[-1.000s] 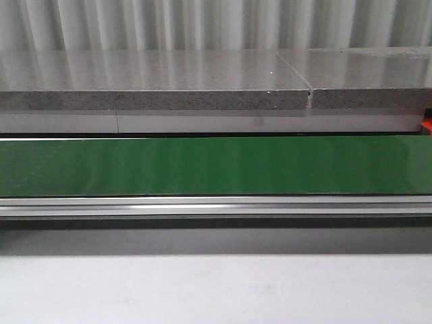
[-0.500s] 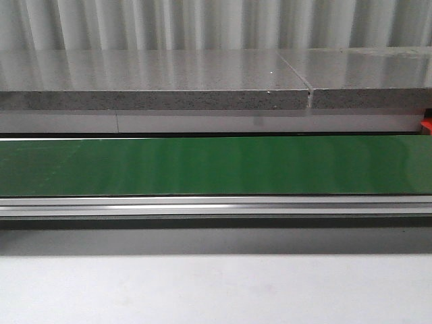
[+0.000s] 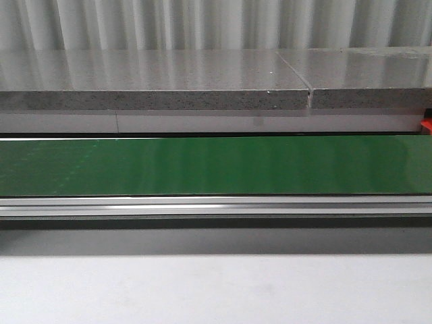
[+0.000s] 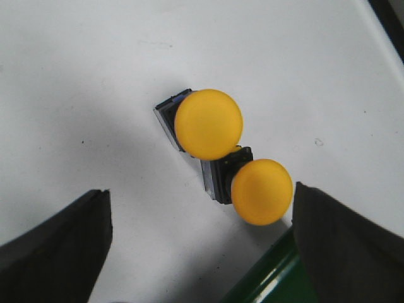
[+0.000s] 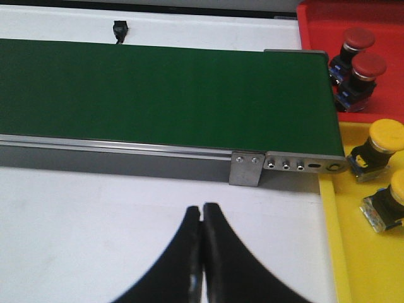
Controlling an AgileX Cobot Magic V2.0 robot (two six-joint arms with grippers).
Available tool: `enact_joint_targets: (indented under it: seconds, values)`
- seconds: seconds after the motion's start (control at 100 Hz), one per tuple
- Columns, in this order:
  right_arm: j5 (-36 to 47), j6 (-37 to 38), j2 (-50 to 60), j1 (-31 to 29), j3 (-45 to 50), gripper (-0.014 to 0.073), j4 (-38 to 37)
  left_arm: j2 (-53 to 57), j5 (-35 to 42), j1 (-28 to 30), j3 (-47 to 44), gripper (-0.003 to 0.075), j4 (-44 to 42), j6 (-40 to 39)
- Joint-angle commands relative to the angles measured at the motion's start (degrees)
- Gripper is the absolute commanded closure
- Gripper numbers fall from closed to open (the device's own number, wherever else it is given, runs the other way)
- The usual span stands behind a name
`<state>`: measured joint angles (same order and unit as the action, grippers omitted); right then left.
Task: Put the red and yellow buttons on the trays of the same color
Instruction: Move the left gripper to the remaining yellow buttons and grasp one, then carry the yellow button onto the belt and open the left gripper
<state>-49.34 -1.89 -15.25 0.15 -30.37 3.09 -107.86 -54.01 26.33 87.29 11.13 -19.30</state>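
- The left gripper (image 4: 201,249) is spread wide over the white surface (image 4: 76,76), its two dark fingers (image 4: 57,252) well apart and holding nothing
- Between those fingers lie two yellow buttons, each a round yellow cap on a dark blocky base, standing upright on the white surface
- The first yellow button (image 4: 208,124) lies farther from the fingers; the second yellow button (image 4: 261,191) lies just beside it, the two bases touching or nearly so
- A strip of green belt (image 4: 271,284) shows close to the second yellow button, next to one finger
- In the front view the green conveyor belt (image 3: 216,165) runs across the whole width with a silver rail (image 3: 216,206) along its near edge, a grey stone-like ledge (image 3: 155,100) behind it, and a small red corner (image 3: 426,126) at the far right edge
- The right gripper (image 5: 202,221) has its dark fingers pressed together, tips touching, gripping nothing, above the white surface on the near side of the belt
- Past the belt's end in the right wrist view sits a red tray (image 5: 315,25) holding two red buttons (image 5: 358,39) (image 5: 368,65) side by side and touching
- Next to it a yellow tray (image 5: 360,265) holds two more yellow buttons (image 5: 385,136) (image 5: 399,186), standing upright and a little apart
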Motion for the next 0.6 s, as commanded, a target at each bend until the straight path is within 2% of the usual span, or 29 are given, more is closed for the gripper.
enact_joint_targets:
  seconds: [0.0,0.59]
  values:
    - [3.50,-0.52,-0.60,0.04,-1.28,0.0662,-0.38,0.57,0.39,0.28,2.57,0.0157,2.44,-2.33]
    - [3.50,-0.47,-0.60,0.04,-1.28,0.0662,-0.38,-8.92,1.55,0.28,9.89,0.0157,5.86,-2.33]
